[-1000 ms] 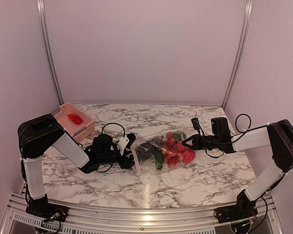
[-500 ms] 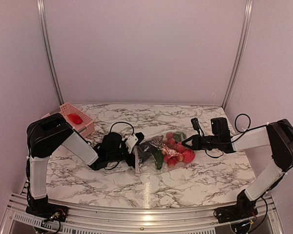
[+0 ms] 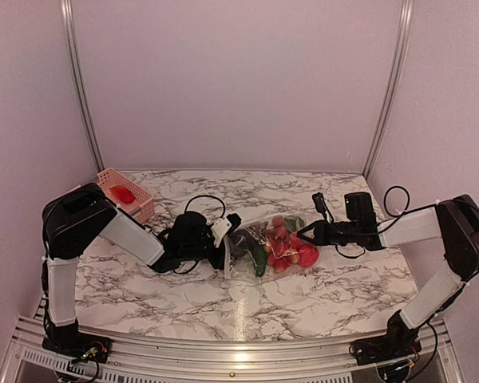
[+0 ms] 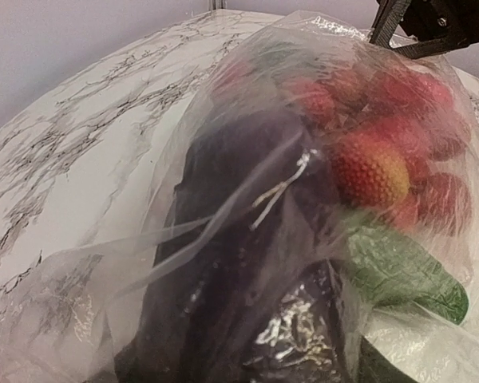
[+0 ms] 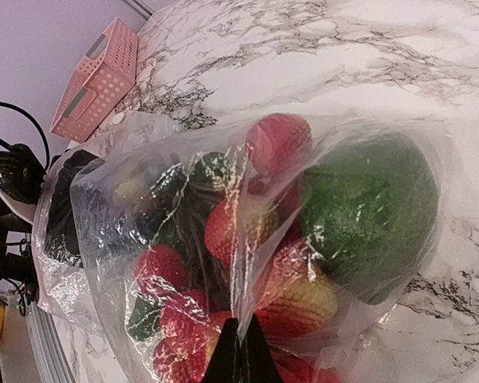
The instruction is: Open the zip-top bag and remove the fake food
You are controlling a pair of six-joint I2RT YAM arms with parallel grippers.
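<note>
The clear zip-top bag [image 3: 265, 247] lies on the marble table between my two arms. It is full of fake food: red strawberries [image 5: 223, 227], a dark green piece [image 5: 367, 215] and a dark purple piece [image 4: 223, 263]. My right gripper [image 5: 241, 351] is shut on a fold of the bag's plastic at its right end [image 3: 303, 233]. My left gripper [image 3: 227, 237] is pressed into the bag's left end. Its fingers are hidden by plastic in the left wrist view, which the bag [image 4: 319, 199] fills.
A pink slatted basket [image 3: 137, 206] stands at the back left with one red piece [image 3: 123, 194] in it, and also shows in the right wrist view [image 5: 96, 80]. Black cables lie behind both wrists. The right gripper's tips [image 4: 377, 36] show in the left wrist view.
My left arm has moved right, bringing its gripper against the bag's left end, and that end has bunched up. The right gripper has held still on the bag.
</note>
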